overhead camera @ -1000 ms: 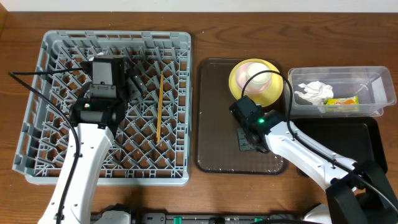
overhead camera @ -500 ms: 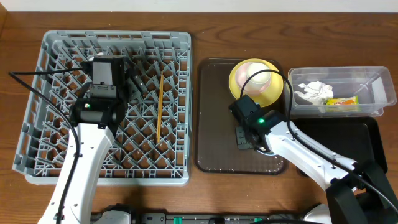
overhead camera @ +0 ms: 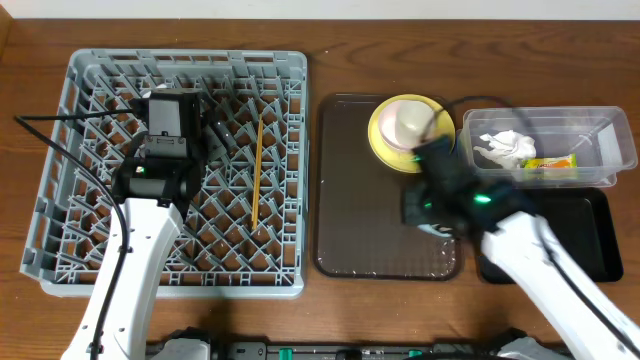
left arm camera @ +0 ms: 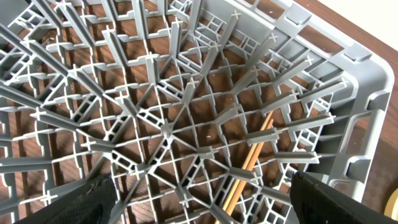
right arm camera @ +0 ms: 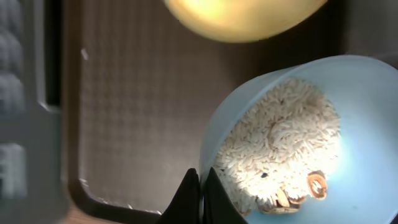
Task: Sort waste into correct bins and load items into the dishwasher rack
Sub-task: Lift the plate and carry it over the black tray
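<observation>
My right gripper point(right arm camera: 202, 193) is shut on the rim of the light blue bowl point(right arm camera: 367, 124), one finger inside and one outside. The bowl holds white rice and brown food scraps point(right arm camera: 280, 143). In the overhead view this gripper point(overhead camera: 432, 208) is over the right edge of the brown serving tray point(overhead camera: 365, 200), and the arm is blurred. The yellow plate point(overhead camera: 383, 137) with a cream bowl point(overhead camera: 410, 120) on it sits at the tray's back. My left gripper point(left arm camera: 199, 186) hangs open over the grey rack point(overhead camera: 90, 150). The chopsticks point(left arm camera: 249, 162) lie in the rack.
The clear tub point(overhead camera: 600, 150) at the right holds the white napkin point(overhead camera: 505, 148) and the yellow-green wrapper point(overhead camera: 550, 163). The flat black tray point(overhead camera: 585, 240) lies in front of the tub, right of the serving tray. The rack fills the table's left side.
My right arm has risen and moved slightly back over the serving tray's right side, with the blue bowl in its grip. The left arm has not moved.
</observation>
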Available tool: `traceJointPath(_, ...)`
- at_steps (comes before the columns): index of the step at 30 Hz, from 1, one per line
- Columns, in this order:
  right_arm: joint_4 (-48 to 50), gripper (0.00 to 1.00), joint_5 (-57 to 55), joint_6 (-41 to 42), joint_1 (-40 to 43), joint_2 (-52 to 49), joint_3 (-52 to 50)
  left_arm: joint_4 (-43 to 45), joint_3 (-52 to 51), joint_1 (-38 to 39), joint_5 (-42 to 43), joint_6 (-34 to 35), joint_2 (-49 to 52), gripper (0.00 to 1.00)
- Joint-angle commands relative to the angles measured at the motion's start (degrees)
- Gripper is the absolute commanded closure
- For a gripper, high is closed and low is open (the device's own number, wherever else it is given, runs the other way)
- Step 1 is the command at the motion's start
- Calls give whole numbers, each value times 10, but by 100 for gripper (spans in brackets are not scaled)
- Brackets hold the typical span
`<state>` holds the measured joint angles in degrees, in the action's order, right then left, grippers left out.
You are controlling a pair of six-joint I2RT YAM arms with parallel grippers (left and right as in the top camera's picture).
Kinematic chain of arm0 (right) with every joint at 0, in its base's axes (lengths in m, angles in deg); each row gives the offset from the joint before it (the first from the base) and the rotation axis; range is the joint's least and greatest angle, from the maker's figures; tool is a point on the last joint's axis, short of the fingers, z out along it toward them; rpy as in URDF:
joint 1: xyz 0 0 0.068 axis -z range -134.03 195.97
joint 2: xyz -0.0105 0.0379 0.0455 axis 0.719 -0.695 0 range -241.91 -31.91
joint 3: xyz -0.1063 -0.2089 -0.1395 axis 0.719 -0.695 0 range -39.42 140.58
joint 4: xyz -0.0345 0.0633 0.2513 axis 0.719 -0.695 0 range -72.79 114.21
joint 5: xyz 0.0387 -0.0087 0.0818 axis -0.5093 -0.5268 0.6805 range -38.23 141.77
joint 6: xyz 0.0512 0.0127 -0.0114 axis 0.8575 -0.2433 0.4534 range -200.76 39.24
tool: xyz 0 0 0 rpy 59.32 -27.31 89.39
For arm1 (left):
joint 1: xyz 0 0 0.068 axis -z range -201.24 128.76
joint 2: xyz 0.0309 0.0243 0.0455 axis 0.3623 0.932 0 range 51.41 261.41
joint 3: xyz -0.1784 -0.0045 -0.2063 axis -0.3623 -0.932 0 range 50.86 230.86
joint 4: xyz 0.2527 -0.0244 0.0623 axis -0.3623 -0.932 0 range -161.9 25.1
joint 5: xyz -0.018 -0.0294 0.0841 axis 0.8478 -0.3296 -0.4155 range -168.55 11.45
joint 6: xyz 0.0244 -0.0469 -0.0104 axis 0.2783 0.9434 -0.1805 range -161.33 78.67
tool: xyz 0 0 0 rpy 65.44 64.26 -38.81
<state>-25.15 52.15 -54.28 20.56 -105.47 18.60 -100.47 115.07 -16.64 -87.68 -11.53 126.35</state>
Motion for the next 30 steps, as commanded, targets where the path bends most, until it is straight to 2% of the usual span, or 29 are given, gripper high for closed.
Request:
traceJointPath(1, -8, 99, 60, -16, 75, 49, 10, 0, 5, -2, -1, -1, -1, 9)
traceJointPath(7, -23, 99, 210, -52, 249, 94, 10, 0, 5, -2, -1, -1, -1, 9)
traceJointPath(15, -15, 99, 380, -68, 445, 97, 6, 0, 5, -2, -1, -1, -1, 9)
traceJointPath(22, 3, 99, 471, -67, 544, 94, 3, 0, 5, -2, -1, -1, -1, 9)
traceJointPath(30, 14, 99, 482, -20, 608, 94, 2, 0, 5, -2, -1, -1, -1, 9)
